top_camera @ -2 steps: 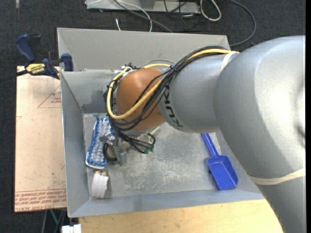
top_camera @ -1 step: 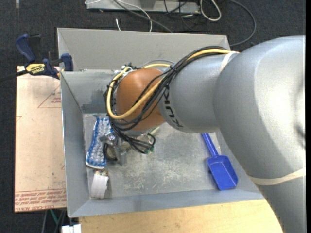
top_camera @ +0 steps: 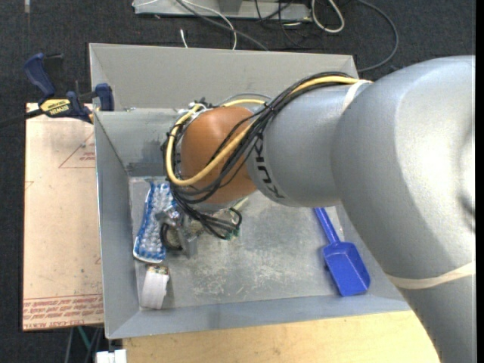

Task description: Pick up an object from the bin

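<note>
My gripper (top_camera: pixel 175 231) is low in the left part of the bin, under the orange wrist cover, its tip right beside a blue and white bumpy flat thing (top_camera: pixel 153 221) that lies lengthwise along the left wall. A small white block-shaped thing (top_camera: pixel 155 286) rests just below that, near the front left corner. Much of the gripper is hidden by the wrist.
A blue scoop-like tool (top_camera: pixel 341 259) with a long handle lies at the right side of the bin floor, partly under the arm. The arm covers the bin's back and right.
</note>
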Motion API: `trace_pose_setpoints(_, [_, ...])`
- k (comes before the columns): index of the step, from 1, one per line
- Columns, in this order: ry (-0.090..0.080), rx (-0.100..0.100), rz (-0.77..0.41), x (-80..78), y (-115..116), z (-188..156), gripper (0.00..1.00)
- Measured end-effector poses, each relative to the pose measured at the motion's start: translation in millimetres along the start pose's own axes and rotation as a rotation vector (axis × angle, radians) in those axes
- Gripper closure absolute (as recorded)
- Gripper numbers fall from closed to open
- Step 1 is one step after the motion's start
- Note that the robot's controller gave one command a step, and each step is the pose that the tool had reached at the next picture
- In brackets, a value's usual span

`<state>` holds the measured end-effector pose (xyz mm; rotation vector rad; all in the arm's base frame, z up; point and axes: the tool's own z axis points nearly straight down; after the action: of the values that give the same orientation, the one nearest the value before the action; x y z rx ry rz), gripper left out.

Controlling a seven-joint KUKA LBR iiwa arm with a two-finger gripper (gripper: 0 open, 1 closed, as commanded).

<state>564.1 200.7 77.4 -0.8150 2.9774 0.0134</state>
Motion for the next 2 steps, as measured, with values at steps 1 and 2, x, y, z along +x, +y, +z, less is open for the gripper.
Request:
trace_pose_setpoints(1, [0.000, 0.000, 0.000, 0.0, 0.0, 0.0, 1.00])
trace_pose_setpoints(2, [0.000, 0.000, 0.000, 0.0, 0.0, 0.1, 1.00])
